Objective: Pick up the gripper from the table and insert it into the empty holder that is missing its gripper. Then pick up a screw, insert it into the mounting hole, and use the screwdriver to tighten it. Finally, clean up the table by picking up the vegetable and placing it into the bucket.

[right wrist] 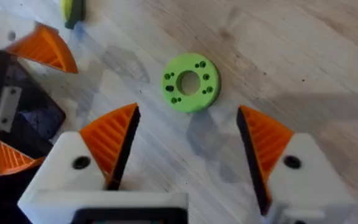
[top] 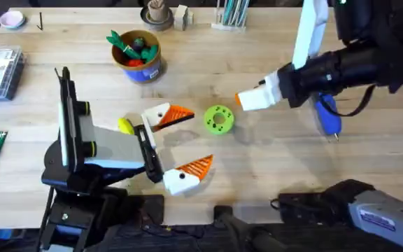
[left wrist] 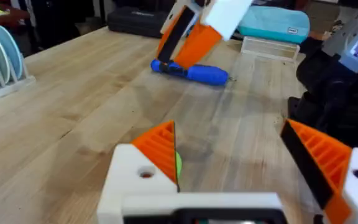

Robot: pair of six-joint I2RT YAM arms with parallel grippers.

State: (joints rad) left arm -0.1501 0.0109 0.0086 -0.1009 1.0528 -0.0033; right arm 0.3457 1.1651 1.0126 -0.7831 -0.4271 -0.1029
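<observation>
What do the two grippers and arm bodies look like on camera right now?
Both grippers have white wedge-shaped finger blocks with dark screw holes and orange ribbed pads edged in black. The left gripper sits on a grey and black arm with a yellow-green accent. The right gripper sits on a black cylindrical arm with a black cable.

Table [top: 271,168]: light wood with butcher-block grain. Disc [right wrist: 190,82]: lime green with small dark holes. Screwdriver [left wrist: 197,72]: blue. Bucket [top: 140,64]: yellow-orange with a blue label, holding green and red toys. Left gripper [top: 179,145] and right gripper [right wrist: 185,146]: white blocks, orange ribbed pads.
</observation>
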